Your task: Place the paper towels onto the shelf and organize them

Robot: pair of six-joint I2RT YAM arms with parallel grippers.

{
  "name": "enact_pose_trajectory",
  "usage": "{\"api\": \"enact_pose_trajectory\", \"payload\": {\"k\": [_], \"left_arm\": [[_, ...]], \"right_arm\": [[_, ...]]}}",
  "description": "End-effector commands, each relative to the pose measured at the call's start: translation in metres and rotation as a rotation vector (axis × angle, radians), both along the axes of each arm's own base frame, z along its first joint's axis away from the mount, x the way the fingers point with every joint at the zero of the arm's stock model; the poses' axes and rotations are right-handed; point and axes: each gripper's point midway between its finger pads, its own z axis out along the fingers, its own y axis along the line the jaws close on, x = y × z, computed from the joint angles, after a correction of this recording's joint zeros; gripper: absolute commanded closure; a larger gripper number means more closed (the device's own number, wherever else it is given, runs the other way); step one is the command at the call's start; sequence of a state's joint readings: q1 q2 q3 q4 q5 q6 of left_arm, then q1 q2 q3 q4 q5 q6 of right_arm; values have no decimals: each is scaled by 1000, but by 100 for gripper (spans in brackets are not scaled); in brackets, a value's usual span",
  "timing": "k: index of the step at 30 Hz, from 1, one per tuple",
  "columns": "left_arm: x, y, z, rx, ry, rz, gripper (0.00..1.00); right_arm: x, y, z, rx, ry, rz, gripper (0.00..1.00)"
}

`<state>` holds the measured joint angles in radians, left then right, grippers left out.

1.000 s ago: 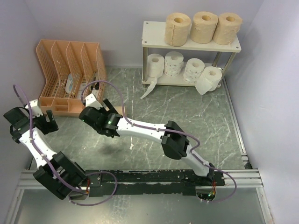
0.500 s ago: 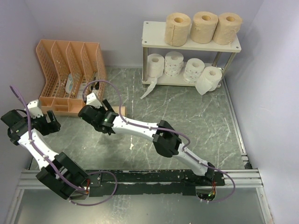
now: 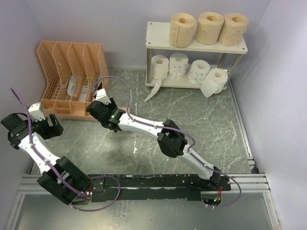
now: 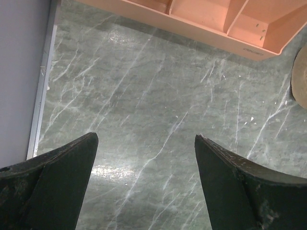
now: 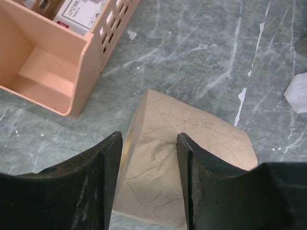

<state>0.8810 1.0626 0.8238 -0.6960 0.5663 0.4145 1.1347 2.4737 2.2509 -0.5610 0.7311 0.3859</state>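
A tan paper towel roll (image 5: 206, 134) lies on its side on the green marble table by the orange organizer's corner. My right gripper (image 5: 149, 139) straddles its left end, one finger at the end face, the other denting the paper. In the top view my right gripper (image 3: 108, 114) hides the roll. The roll's edge shows in the left wrist view (image 4: 301, 81). The shelf (image 3: 158, 45) at the back holds three tan rolls (image 3: 183, 29) on top and several white rolls (image 3: 178, 65) below. My left gripper (image 3: 50, 125) (image 4: 146, 139) is open, empty, above bare table.
The orange slotted organizer (image 3: 72, 76) stands at the back left, its corner (image 5: 48, 72) close to the roll; it also shows in the left wrist view (image 4: 216, 19). A loose white paper tail (image 3: 152, 92) hangs from the lower tier. Walls enclose left, back and right.
My right arm has moved down and slightly toward the back right, carrying its gripper over the tan roll beside the organizer. My left gripper shifted slightly and then held still.
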Motion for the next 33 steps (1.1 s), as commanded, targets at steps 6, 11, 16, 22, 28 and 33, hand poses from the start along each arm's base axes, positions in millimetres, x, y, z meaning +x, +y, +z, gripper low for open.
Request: {"api": "enact_pose_trajectory", "payload": {"k": [6, 11, 16, 22, 28, 33], "left_arm": [[4, -2, 19, 30, -60, -43, 6], [4, -3, 20, 30, -62, -49, 6], [4, -4, 20, 30, -66, -59, 6], [4, -5, 20, 26, -65, -65, 6], [4, -5, 20, 27, -66, -65, 6], [4, -6, 21, 27, -68, -69, 6]], "right_arm": [[-13, -65, -44, -217, 121, -66, 69], [-12, -78, -45, -220, 145, -83, 100], [-14, -93, -12, -127, 141, -97, 100], [-14, -109, 65, 294, 133, -57, 100], [-14, -132, 128, 857, 145, 22, 100], [-13, -150, 171, 1121, 89, 29, 100]]}}
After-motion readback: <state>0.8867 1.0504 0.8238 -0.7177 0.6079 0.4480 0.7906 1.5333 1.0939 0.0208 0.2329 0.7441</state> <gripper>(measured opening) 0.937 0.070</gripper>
